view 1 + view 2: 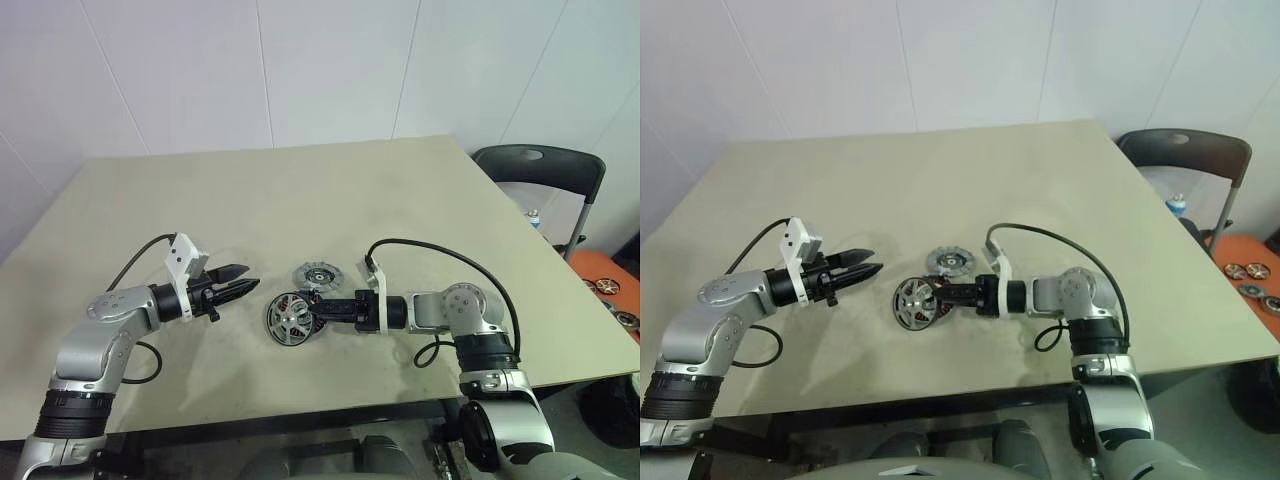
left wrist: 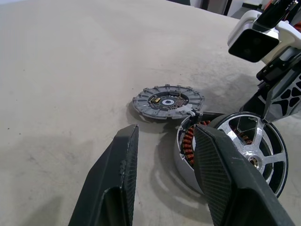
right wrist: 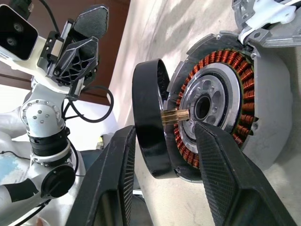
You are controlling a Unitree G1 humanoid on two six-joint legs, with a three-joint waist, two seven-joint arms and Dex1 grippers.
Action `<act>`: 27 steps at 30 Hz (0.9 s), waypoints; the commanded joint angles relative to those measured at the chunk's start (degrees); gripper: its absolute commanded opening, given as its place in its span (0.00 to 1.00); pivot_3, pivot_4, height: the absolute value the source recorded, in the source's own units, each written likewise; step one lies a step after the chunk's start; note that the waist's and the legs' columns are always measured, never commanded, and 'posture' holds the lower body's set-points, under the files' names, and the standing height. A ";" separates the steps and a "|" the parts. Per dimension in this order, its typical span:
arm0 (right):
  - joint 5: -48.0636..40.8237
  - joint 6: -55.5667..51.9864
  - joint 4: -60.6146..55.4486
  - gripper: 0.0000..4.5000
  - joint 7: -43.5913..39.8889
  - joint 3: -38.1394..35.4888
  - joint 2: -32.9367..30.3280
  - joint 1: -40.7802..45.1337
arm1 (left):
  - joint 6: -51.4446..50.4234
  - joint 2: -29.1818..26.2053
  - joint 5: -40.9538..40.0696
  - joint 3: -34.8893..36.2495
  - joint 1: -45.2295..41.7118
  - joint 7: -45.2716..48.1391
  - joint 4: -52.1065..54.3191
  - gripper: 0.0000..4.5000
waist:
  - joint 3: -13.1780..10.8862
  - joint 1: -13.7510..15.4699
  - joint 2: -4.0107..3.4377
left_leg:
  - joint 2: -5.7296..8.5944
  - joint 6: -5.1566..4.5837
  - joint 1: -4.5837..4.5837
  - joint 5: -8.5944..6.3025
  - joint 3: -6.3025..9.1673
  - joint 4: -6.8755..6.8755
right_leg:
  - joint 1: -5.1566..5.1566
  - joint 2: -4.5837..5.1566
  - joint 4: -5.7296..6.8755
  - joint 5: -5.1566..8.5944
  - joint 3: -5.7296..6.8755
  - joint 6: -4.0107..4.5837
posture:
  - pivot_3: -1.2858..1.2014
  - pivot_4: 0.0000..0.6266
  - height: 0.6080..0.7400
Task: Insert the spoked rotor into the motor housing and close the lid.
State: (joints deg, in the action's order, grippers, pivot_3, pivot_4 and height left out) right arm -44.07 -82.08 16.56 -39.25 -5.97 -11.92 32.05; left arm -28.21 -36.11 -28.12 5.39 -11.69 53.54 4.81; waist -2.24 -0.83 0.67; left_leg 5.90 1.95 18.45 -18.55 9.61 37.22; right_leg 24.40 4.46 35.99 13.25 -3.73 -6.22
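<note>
- Insertion step: the spoked rotor (image 3: 149,141) leans against the motor housing (image 3: 244,101), shaft at its bore.
- Right gripper (image 1: 318,312) jaws apart astride both; left gripper (image 1: 243,279) parted, empty.
- Next, I judge: seat the rotor squarely, then fetch the lid (image 1: 317,274) just behind the housing.

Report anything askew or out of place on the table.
The spoked rotor sits tilted against the motor housing, only partly entered, its shaft just at the centre hole. The housing itself lies flat. The lid lies flat behind it.
</note>
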 commanded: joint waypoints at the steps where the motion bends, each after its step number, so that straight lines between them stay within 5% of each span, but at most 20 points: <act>1: -0.48 1.25 -0.66 0.46 0.59 -2.02 -0.27 1.85 | 1.04 -0.26 -0.07 0.75 -1.47 0.17 0.32 0.44 | 0.00 0.00 0.00 | 0.00 0.00 0.00 0.00 0.00 0.00 | 0.00 0.00 0.00 0.00 0.00 0.00 | 0.52 0.00 1.00; 9: -0.20 2.32 -0.76 0.46 1.03 -1.47 0.81 1.53 | 1.43 -0.17 0.21 0.46 -1.96 0.39 -0.32 0.44 | 0.00 -0.09 0.00 | 0.00 0.00 0.00 0.00 0.00 -0.01 | 0.00 0.00 0.00 0.00 0.00 0.00 | 0.52 0.00 1.00; 14: -0.56 1.72 -1.15 0.19 1.41 -1.86 1.38 1.35 | 1.26 -0.36 0.16 0.58 -1.84 0.46 -0.19 0.44 | 0.00 -0.02 0.00 | 0.00 0.00 0.00 0.00 0.00 0.00 | 0.00 0.00 0.00 0.00 0.00 0.00 | 0.52 0.00 1.00; 27: -3.29 2.06 1.89 0.19 -1.63 -6.70 -2.34 4.68 | 1.12 -0.30 0.27 0.58 -1.64 0.21 -0.01 0.44 | -0.01 -0.04 -0.01 | 0.00 0.00 0.00 0.00 -0.01 0.00 | 0.00 0.00 0.00 0.00 0.00 0.00 | 0.52 0.00 1.00</act>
State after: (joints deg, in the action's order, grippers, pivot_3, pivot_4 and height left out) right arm -44.37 -78.99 20.40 -38.68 -11.20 -13.33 35.01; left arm -27.92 -35.99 -27.95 5.31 -12.23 53.81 3.92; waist -2.24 -0.88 0.66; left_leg 5.90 1.94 18.46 -18.55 9.60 37.22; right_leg 24.40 4.46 35.99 13.25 -3.73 -6.22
